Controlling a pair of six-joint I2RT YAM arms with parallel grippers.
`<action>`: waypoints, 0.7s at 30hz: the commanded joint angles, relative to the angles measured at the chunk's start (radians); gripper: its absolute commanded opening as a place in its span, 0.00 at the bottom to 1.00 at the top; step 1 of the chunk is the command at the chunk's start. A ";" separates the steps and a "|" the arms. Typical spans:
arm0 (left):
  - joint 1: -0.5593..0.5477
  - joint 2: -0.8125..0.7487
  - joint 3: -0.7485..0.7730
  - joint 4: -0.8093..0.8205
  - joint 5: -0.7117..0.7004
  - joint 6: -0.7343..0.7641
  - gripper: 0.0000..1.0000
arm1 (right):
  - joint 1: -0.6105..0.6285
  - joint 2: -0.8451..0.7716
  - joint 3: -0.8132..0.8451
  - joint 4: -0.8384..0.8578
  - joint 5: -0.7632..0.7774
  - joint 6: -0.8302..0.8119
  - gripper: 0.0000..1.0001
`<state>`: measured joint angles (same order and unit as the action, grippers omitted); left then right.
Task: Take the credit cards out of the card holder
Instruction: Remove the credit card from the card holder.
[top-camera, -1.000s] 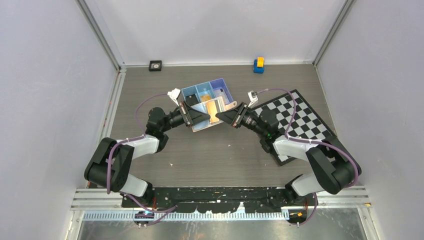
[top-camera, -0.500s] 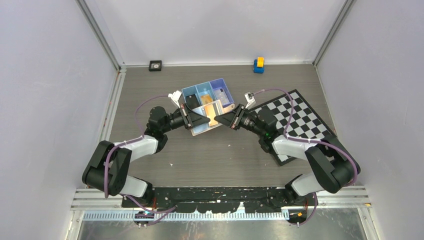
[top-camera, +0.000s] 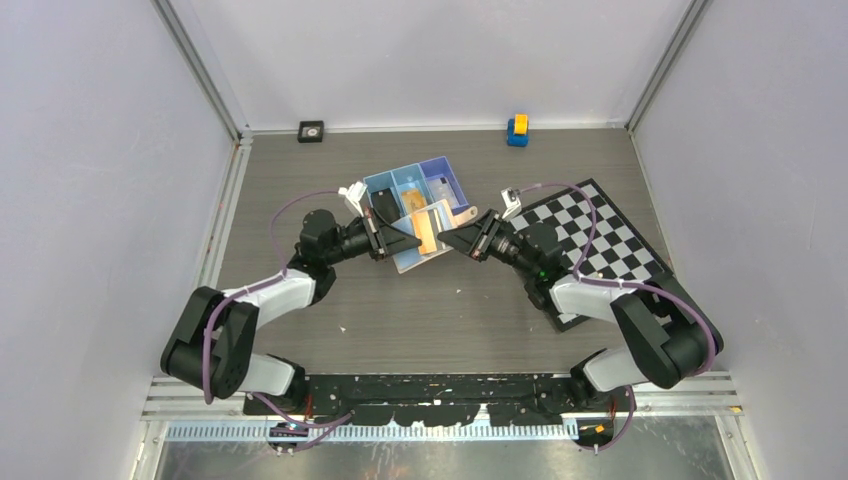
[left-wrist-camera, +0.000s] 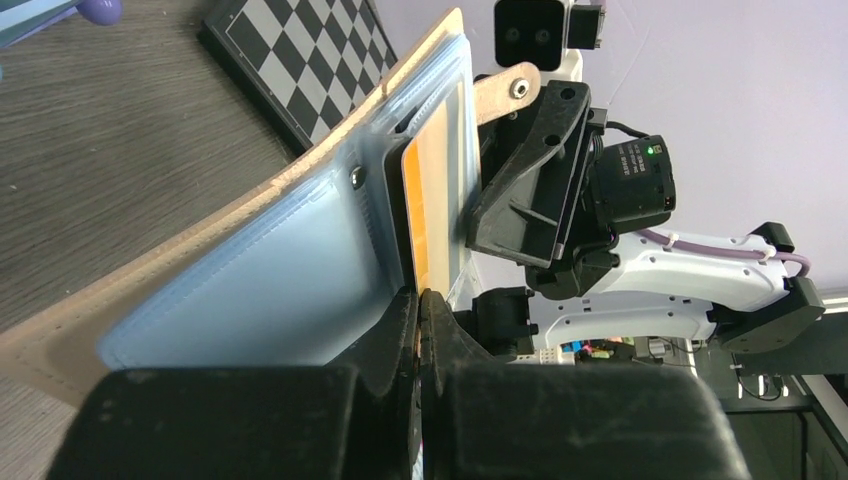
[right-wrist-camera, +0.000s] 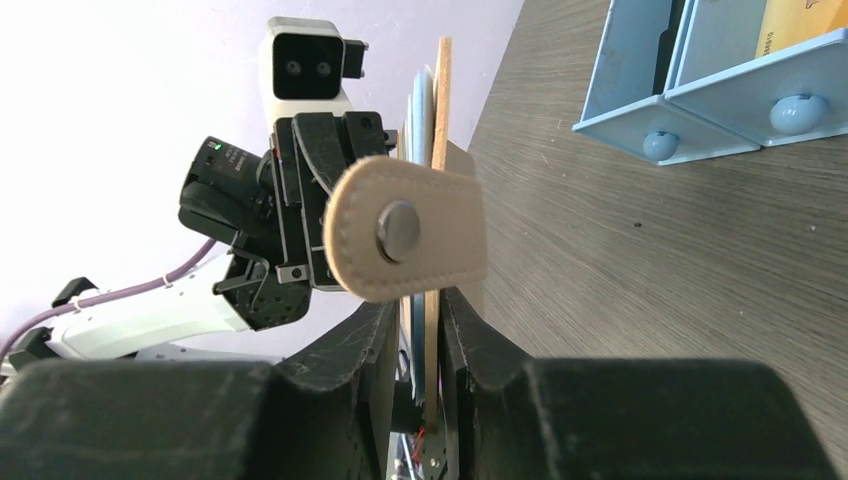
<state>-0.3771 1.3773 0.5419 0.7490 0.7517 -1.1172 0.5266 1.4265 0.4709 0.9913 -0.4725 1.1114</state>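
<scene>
- Hanging well above the grey table, the tan leather-like folding card holder (top-camera: 428, 232) has the tightly pressed left gripper (left-wrist-camera: 418, 312) at the edge of its orange-tan card.
- At 3 o'clock, the cover is straddled by the right gripper (right-wrist-camera: 421, 330); its jaws have eased apart, and a firm pinch cannot be confirmed.
- The orange-tan credit card (left-wrist-camera: 435, 190) remains sleeved, so extraction is judged pending.
</scene>
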 joint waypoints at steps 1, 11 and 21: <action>0.009 0.013 0.033 0.005 -0.008 0.016 0.00 | -0.012 -0.006 0.000 0.135 -0.018 0.038 0.24; 0.010 0.061 0.018 0.171 0.039 -0.062 0.11 | -0.015 0.003 0.009 0.131 -0.036 0.042 0.01; 0.013 0.066 0.005 0.269 0.052 -0.102 0.07 | -0.008 0.043 0.020 0.190 -0.061 0.075 0.01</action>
<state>-0.3706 1.4471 0.5442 0.9051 0.7868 -1.2034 0.5110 1.4685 0.4625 1.0916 -0.5003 1.1736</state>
